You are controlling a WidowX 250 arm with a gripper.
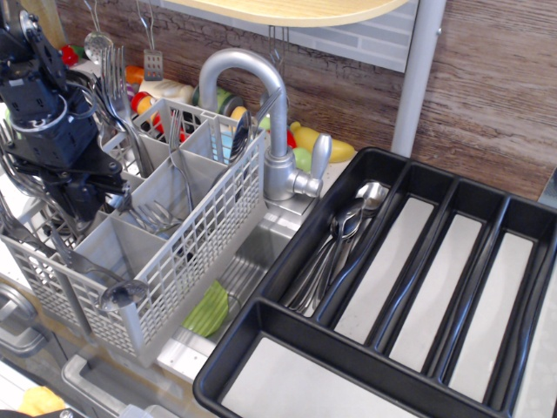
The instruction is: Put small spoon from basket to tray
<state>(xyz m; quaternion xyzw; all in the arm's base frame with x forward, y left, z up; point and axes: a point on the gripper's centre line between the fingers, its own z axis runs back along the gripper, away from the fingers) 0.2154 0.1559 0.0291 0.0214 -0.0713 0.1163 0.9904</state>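
The basket is sitting at the left, the tray just beside it at the right — its three right-hand slots lying bare. The black end effector is reaching down into the basket's left compartments; its jaw state cannot be told. The small spoon cannot be picked out among the basket's cutlery.

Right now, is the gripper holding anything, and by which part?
Cannot tell. The gripper is down inside the basket among cutlery at its left side, and its jaws are hidden by the arm and the dividers.
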